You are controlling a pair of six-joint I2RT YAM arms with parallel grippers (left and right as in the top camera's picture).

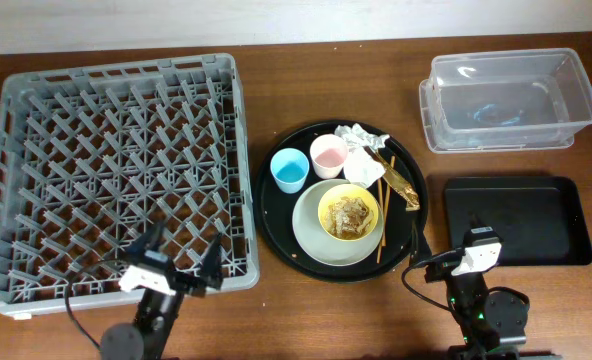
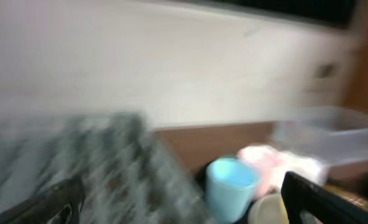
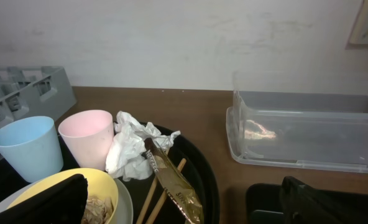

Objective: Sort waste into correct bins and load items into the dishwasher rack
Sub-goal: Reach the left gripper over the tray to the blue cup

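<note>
At the near edge of the table (image 1: 276,50), the left claw (image 1: 184,248) hung over the rack's (image 1: 116,170) near right corner, fingers spread wide, nothing between them. Right claw (image 3: 183,186) sat between the round tray (image 1: 276,215) and the flat tray (image 1: 521,220), fingers also wide apart and holding nothing.

Clearances:
- Narrow strip of bare table between rack and round tray.
- Round tray and flat tray near each other, not touching.
- Tub (image 1: 506,98) at the far right, behind the flat tray, a gap between them.
- Rack filled the left side, almost to the near and left edges.

Containers:
- Rack: grey lattice floor and peg rows on show.
- Round tray carried all the items and waste.
- Blue cup (image 1: 289,169) and pink cup (image 1: 328,155) upright, side by side at its far left.
- Napkins (image 1: 361,150) crumpled just right of the pink cup.
- Wrapper (image 1: 404,185) lay next to the napkins, near the right rim.
- Plate (image 1: 311,230) at the near side, bowl (image 1: 349,212) on it, scraps (image 1: 349,214) inside the bowl.
- Chopsticks (image 1: 382,225) lay beside the bowl, across the plate's right edge.
- Tub: a faint blue mark showed inside; could not tell what it was.
- Flat tray: plain black floor.

Surface was brown wood. A pale wall (image 3: 171,37) stood behind the table. Left wrist view was badly blurred, with only the blue cup and the rack's corner readable.
</note>
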